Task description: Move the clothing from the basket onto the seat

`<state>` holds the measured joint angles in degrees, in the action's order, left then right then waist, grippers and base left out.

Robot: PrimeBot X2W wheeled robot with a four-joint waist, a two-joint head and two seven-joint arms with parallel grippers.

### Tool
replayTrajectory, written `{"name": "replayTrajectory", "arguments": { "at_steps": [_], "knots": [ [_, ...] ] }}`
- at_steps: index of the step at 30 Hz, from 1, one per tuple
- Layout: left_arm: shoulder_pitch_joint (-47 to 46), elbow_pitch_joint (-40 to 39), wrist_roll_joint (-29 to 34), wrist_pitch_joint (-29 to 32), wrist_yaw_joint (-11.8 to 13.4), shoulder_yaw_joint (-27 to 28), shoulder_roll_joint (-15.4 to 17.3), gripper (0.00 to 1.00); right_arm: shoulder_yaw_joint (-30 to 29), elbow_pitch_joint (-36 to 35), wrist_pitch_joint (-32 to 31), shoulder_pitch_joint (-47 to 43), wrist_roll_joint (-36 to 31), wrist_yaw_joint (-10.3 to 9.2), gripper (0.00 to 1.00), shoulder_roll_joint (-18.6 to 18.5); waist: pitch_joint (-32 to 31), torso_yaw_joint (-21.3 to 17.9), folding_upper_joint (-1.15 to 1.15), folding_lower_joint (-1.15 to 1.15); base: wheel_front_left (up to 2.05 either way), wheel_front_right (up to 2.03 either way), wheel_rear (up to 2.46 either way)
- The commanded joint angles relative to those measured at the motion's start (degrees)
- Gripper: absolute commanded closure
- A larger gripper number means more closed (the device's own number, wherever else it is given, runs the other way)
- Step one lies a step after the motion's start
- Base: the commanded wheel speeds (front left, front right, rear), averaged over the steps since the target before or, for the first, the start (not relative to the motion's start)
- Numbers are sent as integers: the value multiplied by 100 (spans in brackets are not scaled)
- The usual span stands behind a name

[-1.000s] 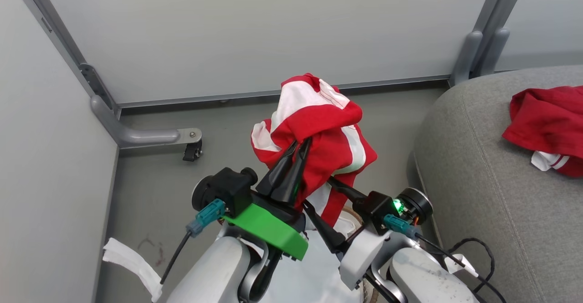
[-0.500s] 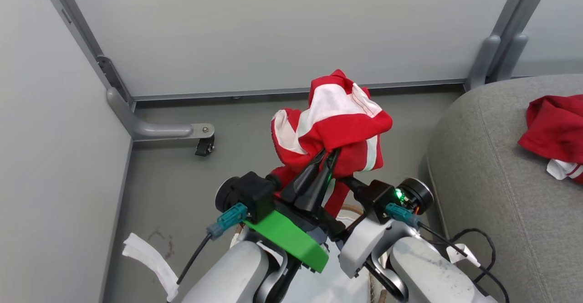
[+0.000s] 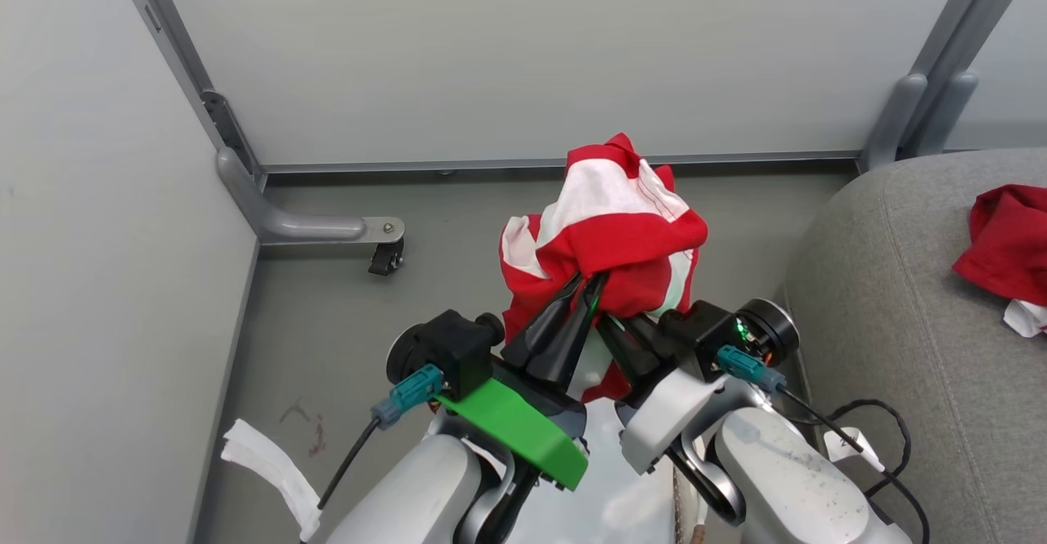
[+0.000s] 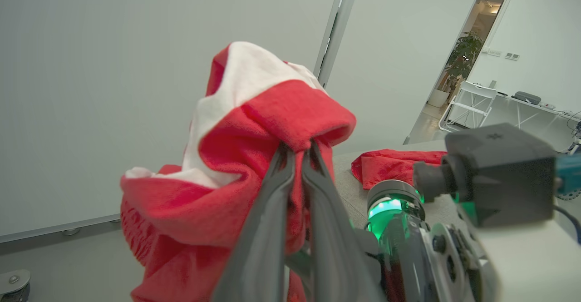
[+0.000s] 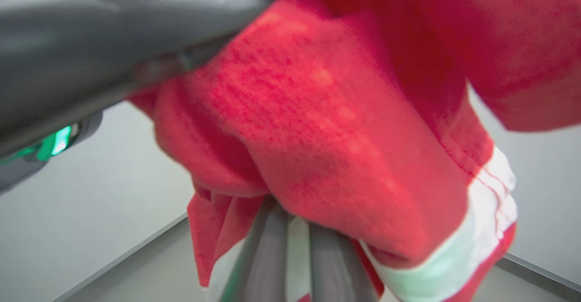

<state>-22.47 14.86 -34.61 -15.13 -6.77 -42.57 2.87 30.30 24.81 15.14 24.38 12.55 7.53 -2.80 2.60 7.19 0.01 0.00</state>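
One red garment with white stripes [image 3: 622,229] hangs bunched in the air over the grey floor, left of the seat. My left gripper [image 3: 593,284] is shut on a red fold of it [image 4: 297,145]. My right gripper [image 3: 626,333] comes in from below right, its two fingers [image 5: 272,247] close together with white-striped cloth between them and their tips buried in fabric. The second red garment [image 3: 1006,245] lies on the light grey seat [image 3: 891,323] at the right. The basket is almost wholly hidden beneath my forearms; a sliver of brown rim [image 3: 692,532] shows.
Pale partition walls close off the left and the back. A grey metal foot with a small black caster [image 3: 384,258] rests on the floor at the left. A white strip [image 3: 262,470] lies on the floor, and a black cable [image 3: 887,438] loops beside the seat.
The camera has shifted, sliding the scene rightward in view. My right gripper's fingers, spread wide a second ago, have come together on the garment's lower part beside the left gripper. The garment hangs more bunched.
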Motion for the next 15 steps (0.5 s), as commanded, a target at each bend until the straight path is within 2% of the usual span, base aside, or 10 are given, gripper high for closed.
{"name": "replayTrajectory", "arguments": {
  "at_steps": [1, 11, 12, 13, 15],
  "knots": [
    [-8, -1, 62, -2, 31, 36, 7, 100, -35, -19, 1, -52, 8, -8, 100, -24, 6, -24, -1, 0, 0, 0, 0],
    [-17, -25, 125, -2, 72, 93, 8, 100, -223, -130, 2, -69, -107, -8, 100, -24, 52, -162, -1, 0, 0, 0, 0],
    [-10, -28, 121, -2, 83, 117, 10, 62, -247, -156, 2, -75, -130, -8, 100, -26, 56, -178, -1, 0, 0, 0, 0],
    [-4, -12, 125, -2, 113, 124, 9, 0, -261, -180, 2, -90, -156, -8, 100, -25, 59, -194, -1, 0, 0, 0, 0],
    [0, -31, 151, -2, 149, 189, 9, 0, -314, -240, 2, -138, -213, -8, 100, -26, 71, -245, -1, 0, 0, 0, 0]
  ]
}}
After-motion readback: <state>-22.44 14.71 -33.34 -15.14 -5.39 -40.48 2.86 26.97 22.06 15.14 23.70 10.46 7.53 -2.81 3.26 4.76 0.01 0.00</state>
